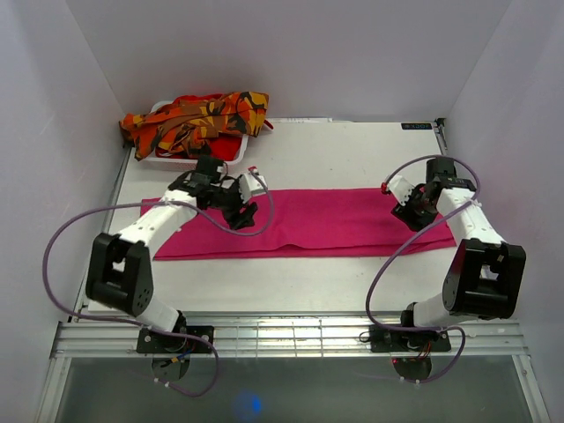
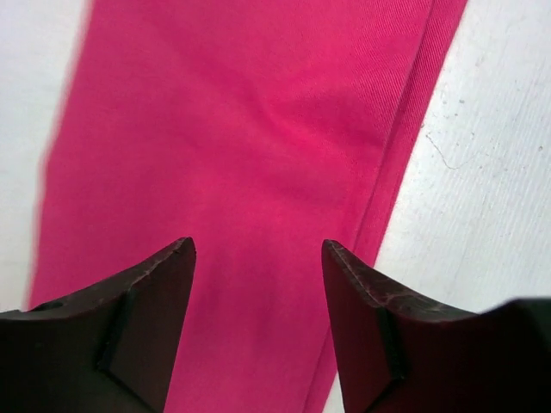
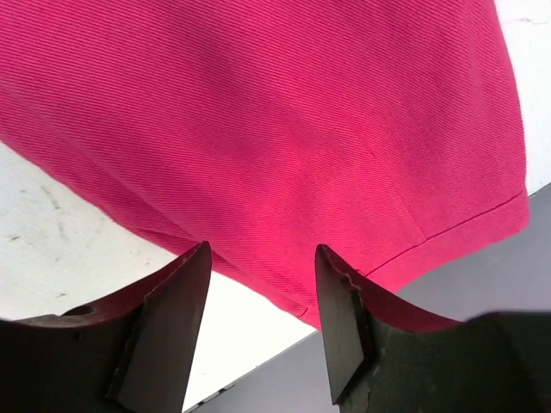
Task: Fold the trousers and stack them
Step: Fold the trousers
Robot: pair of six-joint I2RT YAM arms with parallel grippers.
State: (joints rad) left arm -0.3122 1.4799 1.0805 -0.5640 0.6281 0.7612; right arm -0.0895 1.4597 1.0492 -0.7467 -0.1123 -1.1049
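Pink trousers (image 1: pixel 335 220): flat long strip across table (image 1: pixel 352 150), folded lengthwise. Matte twill, soft, light; expect sag and drag when you lift. Take hold at the 2 short ends, pinching all layers near the stitched hem. Left gripper (image 2: pixel 258 284) spread above cloth, holding nothing. Right gripper (image 3: pixel 263 292) likewise, over hem end. Orange camo trousers (image 1: pixel 194 119) heaped on white basket (image 1: pixel 167 161), far left corner.

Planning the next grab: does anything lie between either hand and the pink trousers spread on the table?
Nothing visible does. The left hand and the right hand both hang open right above the flat magenta-pink cloth trousers, with only air between.
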